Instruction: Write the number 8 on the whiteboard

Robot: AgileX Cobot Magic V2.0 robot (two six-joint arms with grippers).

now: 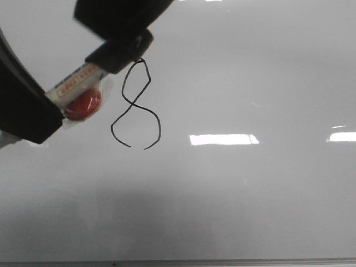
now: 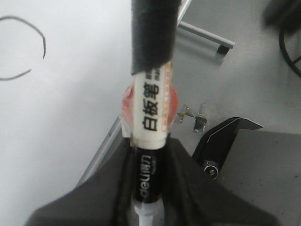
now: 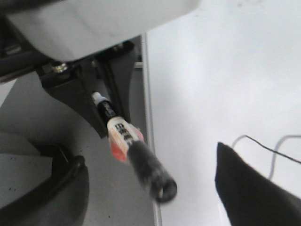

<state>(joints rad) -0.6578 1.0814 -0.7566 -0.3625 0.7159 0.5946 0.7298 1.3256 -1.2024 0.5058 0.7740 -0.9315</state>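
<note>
One black 8 (image 1: pixel 136 105) drawn on the whiteboard (image 1: pixel 250 200), left of centre in the front view, lower loop not closed at the bottom. Just above its top hook, in the upper left of the frame, the capped end of a marker (image 1: pixel 119 51). Clenched around the marker's barrel, the left gripper (image 2: pixel 148 179). Right gripper (image 3: pixel 254 188) only partly visible as one dark finger; it is open.

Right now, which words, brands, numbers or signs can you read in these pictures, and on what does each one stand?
"白板笔": on the white band of the marker, held in the left gripper.
"deli": on the marker's black lower barrel.
"8": hand-drawn number 8 on the whiteboard, lower loop not closed.
Small print on the marker's orange label: too blurred to read.
</note>
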